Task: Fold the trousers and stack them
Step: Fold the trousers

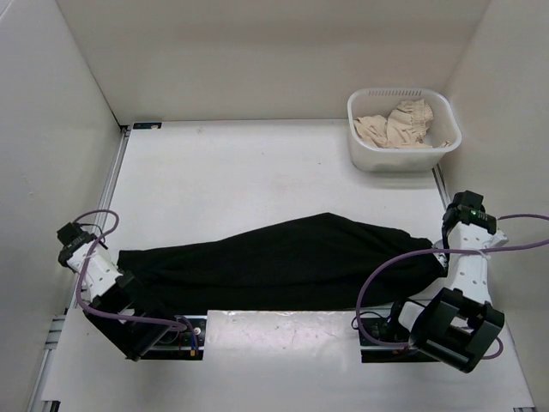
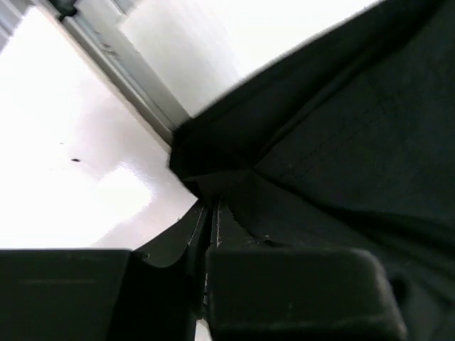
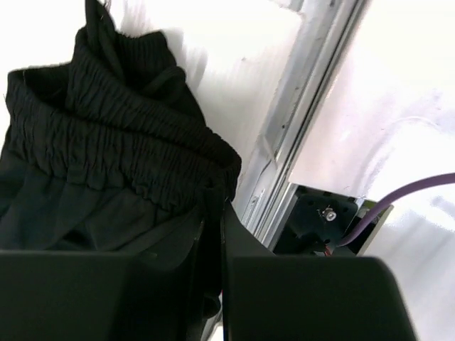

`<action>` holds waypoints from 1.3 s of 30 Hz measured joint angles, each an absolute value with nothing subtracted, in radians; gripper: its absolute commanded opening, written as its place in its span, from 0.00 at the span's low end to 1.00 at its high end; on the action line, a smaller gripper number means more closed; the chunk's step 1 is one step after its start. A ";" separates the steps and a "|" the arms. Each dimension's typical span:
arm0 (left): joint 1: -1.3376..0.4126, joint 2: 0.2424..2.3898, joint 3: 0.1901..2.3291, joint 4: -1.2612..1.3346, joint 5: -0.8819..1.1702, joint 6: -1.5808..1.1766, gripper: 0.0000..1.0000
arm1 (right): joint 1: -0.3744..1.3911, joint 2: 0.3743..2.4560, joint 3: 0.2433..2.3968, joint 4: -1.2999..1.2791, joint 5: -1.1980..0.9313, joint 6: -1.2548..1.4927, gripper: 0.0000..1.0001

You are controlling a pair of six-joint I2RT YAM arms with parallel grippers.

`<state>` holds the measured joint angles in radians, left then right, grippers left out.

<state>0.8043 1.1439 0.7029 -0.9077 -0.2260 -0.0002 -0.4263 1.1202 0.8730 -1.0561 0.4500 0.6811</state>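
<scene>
Nearer the arms than the white perforated plastic basket [image 1: 388,160], which holds a crumpled beige cloth [image 1: 397,127], the soft black long-legged fabric trousers [image 1: 283,257] lie stretched crosswise on the white tabletop [image 1: 249,176]. The left end effector [image 2: 211,214] is pinched tight on their end farthest from the basket; the right end effector [image 3: 216,207] is clamped on the elasticated waistband, on the basket's side.

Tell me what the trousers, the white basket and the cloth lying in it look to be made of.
The trousers: soft black fabric, matte with no sheen. It drapes in folds, and the waistband is gathered, so likely elasticated.
The white basket: probably moulded plastic, smooth and slightly glossy, with slots along its rim.
The beige cloth: a thin, crumpled, matte textile; the fibre cannot be told.
</scene>
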 measured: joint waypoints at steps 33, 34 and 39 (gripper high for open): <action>0.712 1.231 0.984 -0.944 -0.225 -0.001 0.71 | -0.277 1.136 1.042 -1.069 0.558 0.671 0.40; 0.650 1.238 0.989 -0.948 -0.213 -0.001 0.69 | -0.218 1.150 1.042 -1.056 0.533 0.671 0.35; 0.299 1.269 0.857 -0.958 -0.194 0.000 0.67 | 0.040 1.226 0.953 -0.966 0.409 0.747 0.21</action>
